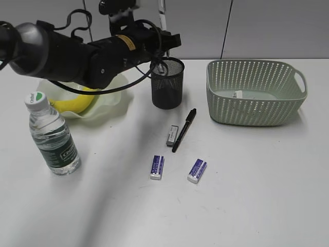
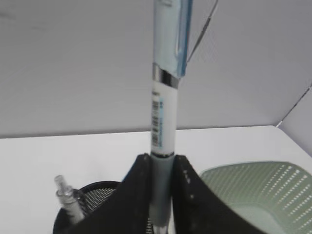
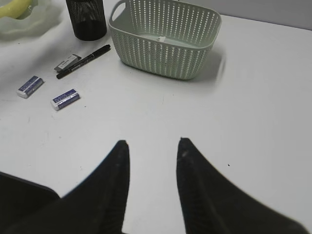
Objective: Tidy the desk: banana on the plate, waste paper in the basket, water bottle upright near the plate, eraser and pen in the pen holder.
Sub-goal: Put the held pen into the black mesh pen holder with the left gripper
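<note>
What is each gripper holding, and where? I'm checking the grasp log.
The left gripper pinches a white pen near its lower end, above the pen holder. The right gripper holds nothing.

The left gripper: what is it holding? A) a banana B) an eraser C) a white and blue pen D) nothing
C: in the left wrist view the left gripper is shut on an upright white and blue pen, right above the black pen holder.

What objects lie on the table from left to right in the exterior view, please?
Water bottle → plate holding the banana → left eraser → pen holder → right eraser → basket.
</note>
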You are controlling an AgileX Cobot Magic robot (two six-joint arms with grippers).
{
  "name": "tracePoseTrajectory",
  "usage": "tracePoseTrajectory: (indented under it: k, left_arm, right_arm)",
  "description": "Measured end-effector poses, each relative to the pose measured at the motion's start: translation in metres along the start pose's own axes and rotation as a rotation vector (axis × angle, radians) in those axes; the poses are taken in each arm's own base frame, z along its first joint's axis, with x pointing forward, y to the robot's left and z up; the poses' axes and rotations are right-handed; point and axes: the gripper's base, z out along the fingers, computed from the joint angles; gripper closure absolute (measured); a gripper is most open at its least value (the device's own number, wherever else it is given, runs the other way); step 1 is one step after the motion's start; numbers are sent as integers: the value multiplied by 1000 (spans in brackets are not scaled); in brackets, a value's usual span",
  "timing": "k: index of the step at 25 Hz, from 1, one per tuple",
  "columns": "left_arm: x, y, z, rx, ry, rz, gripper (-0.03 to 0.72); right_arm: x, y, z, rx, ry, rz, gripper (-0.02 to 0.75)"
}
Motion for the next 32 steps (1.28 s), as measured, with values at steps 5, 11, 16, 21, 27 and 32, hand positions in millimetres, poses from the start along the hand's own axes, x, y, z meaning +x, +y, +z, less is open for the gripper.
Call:
tracePoseTrajectory:
  k: [5, 11, 16, 21, 27, 32]
  left_arm:
    - [18, 7, 7, -8, 27, 8, 601]
    - [39, 16, 14, -23, 65, 10, 601]
    - [39, 16, 15, -22, 62, 10, 508]
    - [38, 16, 14, -20, 58, 10, 328]
    - [-1, -1, -2, -5, 26, 9, 297]
    - [-62, -29, -48, 3, 88, 146, 297]
  right_arm:
    - [0, 0, 0, 0, 0, 0, 462]
    - [0, 0, 0, 0, 0, 0, 462]
    - [0, 0, 0, 0, 0, 0, 462]
    - [0, 0, 0, 0, 0, 0, 462]
    - [0, 0, 0, 0, 0, 0, 462]
    - [0, 0, 0, 0, 0, 0, 462]
